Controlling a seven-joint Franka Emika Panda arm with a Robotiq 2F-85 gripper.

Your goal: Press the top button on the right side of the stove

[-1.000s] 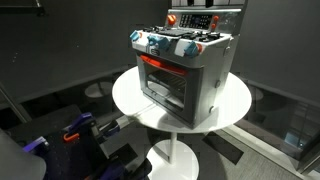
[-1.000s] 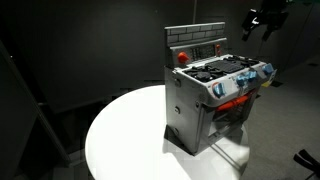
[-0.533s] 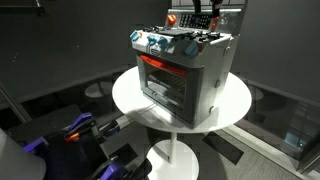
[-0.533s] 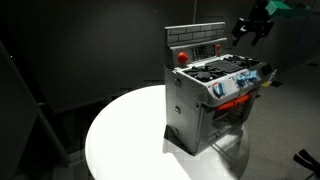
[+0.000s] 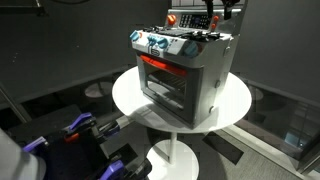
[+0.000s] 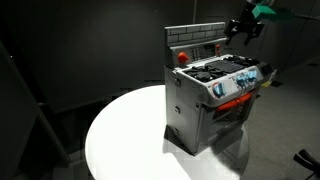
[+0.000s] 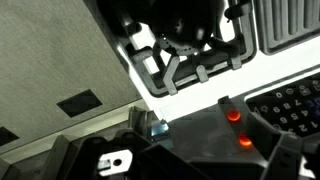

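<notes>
Gripper [image 6: 243, 27] hovers over the stove [image 6: 205, 100], just beside one end of its upright back panel [image 6: 197, 40]; released or clenched, cannot tell. Stove stands upright on round white surface [image 6: 120, 135], toward one side of it

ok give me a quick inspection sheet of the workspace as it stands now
surface: round white table, carrying the stove
job's things: stove upright toward one side of the table; two red buttons show beside the burners in the wrist view
clutter: blue and orange items low beside the table, unclear what they are
grippers: gripper hovers by the upper end of the back panel; contact and fingers' opening cannot be told
cables: nothing seen
surroundings: dark walls and floor
</notes>
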